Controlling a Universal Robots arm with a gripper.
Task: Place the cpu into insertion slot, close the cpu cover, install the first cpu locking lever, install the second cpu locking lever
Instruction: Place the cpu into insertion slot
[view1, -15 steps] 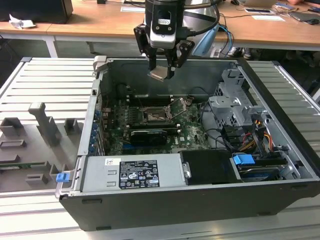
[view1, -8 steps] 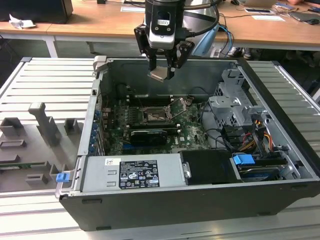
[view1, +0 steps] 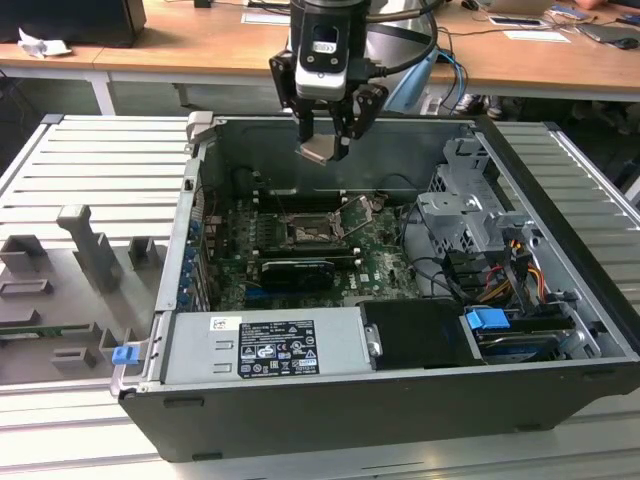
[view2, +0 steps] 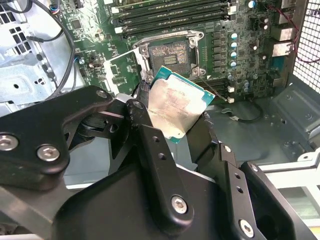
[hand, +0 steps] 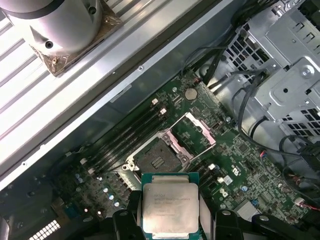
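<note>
1. At the exterior view's left, grey fixtures (view1: 90, 250) stand on the ribbed table (view1: 100, 165). A blue clip (view1: 124, 354) sits by the near corner of the case (view1: 300, 420).
2. The case lies open, with its power supply (view1: 265, 345) along the near side.
3. My gripper (view1: 325, 140) hangs above the inside of the case, clamped on the cpu (view1: 318, 152). In the second wrist view my fingers (view2: 150, 145) pinch the cpu (view2: 175, 105) by opposite edges. It is tilted in the air and touches nothing else.
4. Below, on the green board (view1: 385, 265), the slot (view1: 308, 232) is bare, its dark centre exposed. The cpu is well apart from it; in the first wrist view the cpu (hand: 170, 207) appears just beside the slot (hand: 156, 157).
5. Just to the exterior view's right of the slot, the cover (view1: 358, 215) stands raised on its hinge. In the first wrist view the board shows through the window of the cover (hand: 201, 128).
6. Farther right sits the drive cage (view1: 465, 215), with cables beside it.
</note>
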